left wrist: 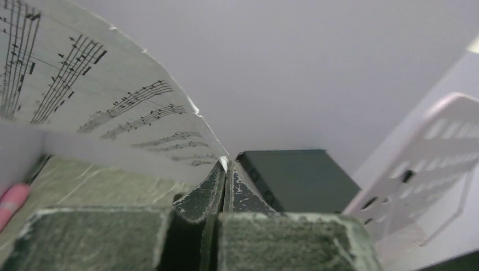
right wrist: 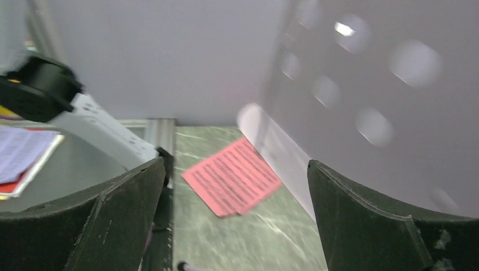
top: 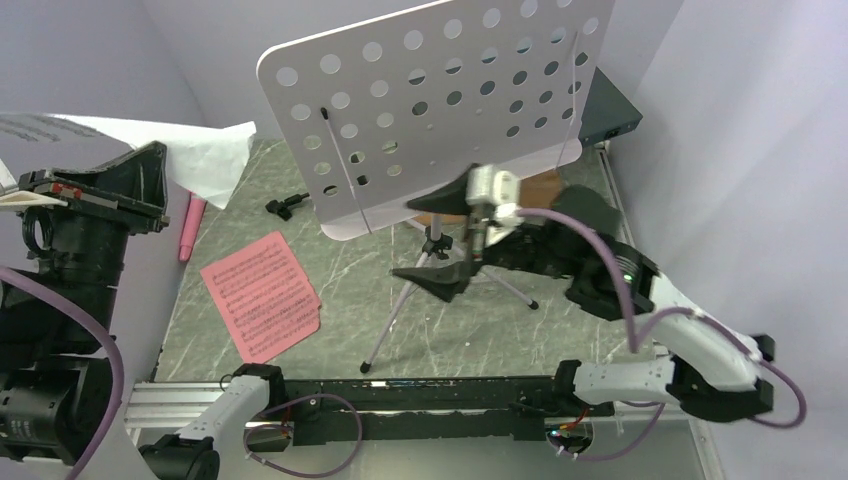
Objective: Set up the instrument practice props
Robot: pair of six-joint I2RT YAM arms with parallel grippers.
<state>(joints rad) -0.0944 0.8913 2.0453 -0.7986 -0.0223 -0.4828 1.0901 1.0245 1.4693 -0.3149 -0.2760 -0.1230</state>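
The pale lavender perforated music-stand desk [top: 440,90] sits tilted on the silver folding tripod [top: 400,310] at the table's middle. My right gripper [top: 455,240] is open, its jaws in the air in front of the desk, high above the table; its wrist view [right wrist: 236,164] shows nothing between them. My left gripper [top: 156,152] is raised at the far left and shut on a corner of the white music sheet [left wrist: 85,107]. The pink music sheet [top: 262,295] lies flat on the table. The pink microphone [top: 190,225] lies at the left edge. The small black mic stand [top: 286,205] lies behind the pink sheet.
A dark flat box [top: 610,110] stands at the back right, behind the desk, and also shows in the left wrist view [left wrist: 294,175]. Lavender walls close in the left, back and right sides. The arms' rail [top: 400,395] runs along the near edge.
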